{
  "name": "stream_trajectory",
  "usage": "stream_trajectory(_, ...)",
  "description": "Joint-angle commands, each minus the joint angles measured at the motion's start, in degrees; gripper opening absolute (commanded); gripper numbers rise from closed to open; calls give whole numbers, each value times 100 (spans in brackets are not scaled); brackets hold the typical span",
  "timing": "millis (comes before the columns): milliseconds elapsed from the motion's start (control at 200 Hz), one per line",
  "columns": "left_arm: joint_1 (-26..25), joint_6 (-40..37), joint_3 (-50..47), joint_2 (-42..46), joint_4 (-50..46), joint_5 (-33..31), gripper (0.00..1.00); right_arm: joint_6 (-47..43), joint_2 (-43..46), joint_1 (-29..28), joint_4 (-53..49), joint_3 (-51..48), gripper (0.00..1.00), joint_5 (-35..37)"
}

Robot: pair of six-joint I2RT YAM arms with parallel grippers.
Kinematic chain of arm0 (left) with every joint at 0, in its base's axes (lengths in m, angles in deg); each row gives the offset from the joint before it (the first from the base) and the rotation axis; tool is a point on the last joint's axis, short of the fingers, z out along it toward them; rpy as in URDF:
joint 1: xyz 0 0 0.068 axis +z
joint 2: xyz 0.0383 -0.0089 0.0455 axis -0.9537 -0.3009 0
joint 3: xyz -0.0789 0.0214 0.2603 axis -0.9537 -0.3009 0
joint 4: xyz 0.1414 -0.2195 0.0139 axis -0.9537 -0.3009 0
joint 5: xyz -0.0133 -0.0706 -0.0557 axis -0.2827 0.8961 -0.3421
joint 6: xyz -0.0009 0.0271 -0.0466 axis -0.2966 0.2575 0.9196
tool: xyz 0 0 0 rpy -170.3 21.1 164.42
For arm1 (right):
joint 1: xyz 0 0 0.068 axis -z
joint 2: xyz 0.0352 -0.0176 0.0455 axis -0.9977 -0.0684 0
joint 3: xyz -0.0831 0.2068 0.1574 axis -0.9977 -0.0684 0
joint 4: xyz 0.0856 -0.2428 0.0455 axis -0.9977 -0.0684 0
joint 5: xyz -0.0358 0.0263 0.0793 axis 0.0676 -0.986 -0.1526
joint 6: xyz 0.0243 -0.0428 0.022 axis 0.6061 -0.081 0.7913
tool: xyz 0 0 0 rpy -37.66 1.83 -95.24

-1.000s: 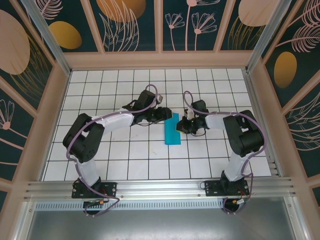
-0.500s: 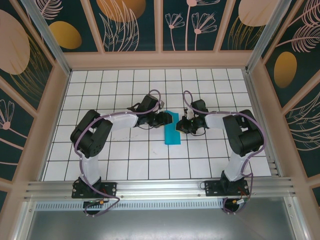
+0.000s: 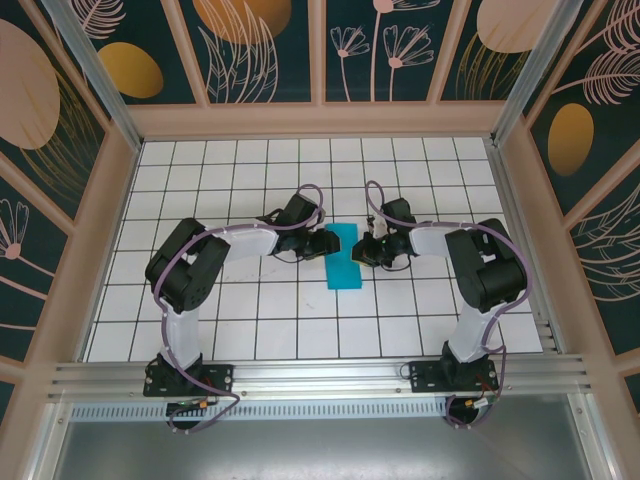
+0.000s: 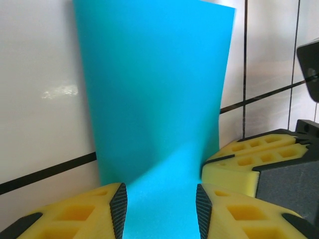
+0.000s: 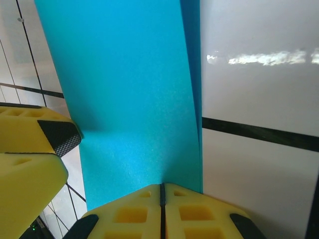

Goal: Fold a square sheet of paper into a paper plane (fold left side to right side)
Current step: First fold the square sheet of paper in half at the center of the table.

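Your left gripper (image 4: 159,204): jaws spread, nothing clamped. The sheet of paper (image 4: 154,99), folded to a narrow cyan strip, lies on the white grid table (image 3: 250,320). It shows in the gap between these jaws and runs on ahead of them.

Your right gripper (image 5: 162,199): jaws pressed together, no gap between the pads. The strip reaches their tips and stretches away in front of them, with a second layer showing along its right side. You cannot tell whether a layer is nipped.

From above, the two grippers face each other across the strip, their jaws close together.
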Motion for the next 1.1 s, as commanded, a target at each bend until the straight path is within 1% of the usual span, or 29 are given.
stream_trajectory(0, -18, -199, 32, -144, -242, -194, 43, -110, -358, -78, -478, -111, 10, 748)
stream_trajectory(345, 37, -246, -123, -140, -277, -347, 43, -110, -390, -105, -474, -127, 10, 749)
stream_trajectory(561, 283, -315, -335, 238, -259, -345, 44, -110, -397, -116, -462, -125, 10, 743)
stream_trajectory(681, 305, -397, -369, 525, -243, -337, 44, -103, -398, -123, -474, -99, 10, 736)
stream_trajectory(796, 290, -358, -437, 771, -51, -166, 44, -92, -386, -129, -474, -87, 10, 740)
stream_trajectory(871, 247, -294, -478, 854, 162, 75, 44, -88, -394, -145, -475, -85, 10, 740)
stream_trajectory(966, 93, -218, -395, 746, 305, 362, 44, -83, -400, -149, -474, -68, 10, 746)
stream_trajectory(1091, -86, -139, -244, 489, 303, 415, 44, -83, -418, -165, -470, -46, 10, 749)
